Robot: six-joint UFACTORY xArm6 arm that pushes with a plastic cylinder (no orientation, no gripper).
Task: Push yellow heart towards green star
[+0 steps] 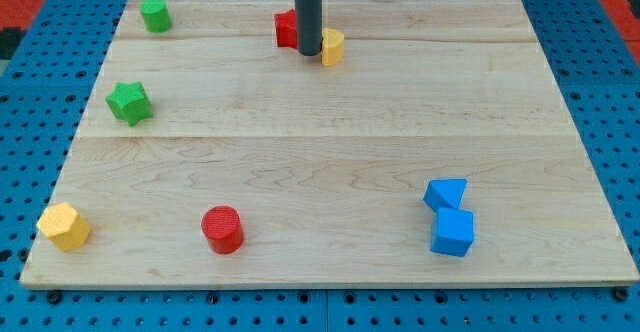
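The yellow heart [332,47] lies near the view's top centre on the wooden board [330,122]. The green star [129,103] lies at the view's left, well below and left of the heart. My dark rod comes down from the top edge and my tip [309,53] rests right against the heart's left side. A red block [287,29], shape unclear, sits just left of the rod, partly hidden behind it.
A green block [155,15] is at the top left corner. A yellow hexagon [65,226] is at the bottom left, a red cylinder [222,229] beside it. A blue triangle-like block [445,193] and a blue cube [453,232] are at the bottom right.
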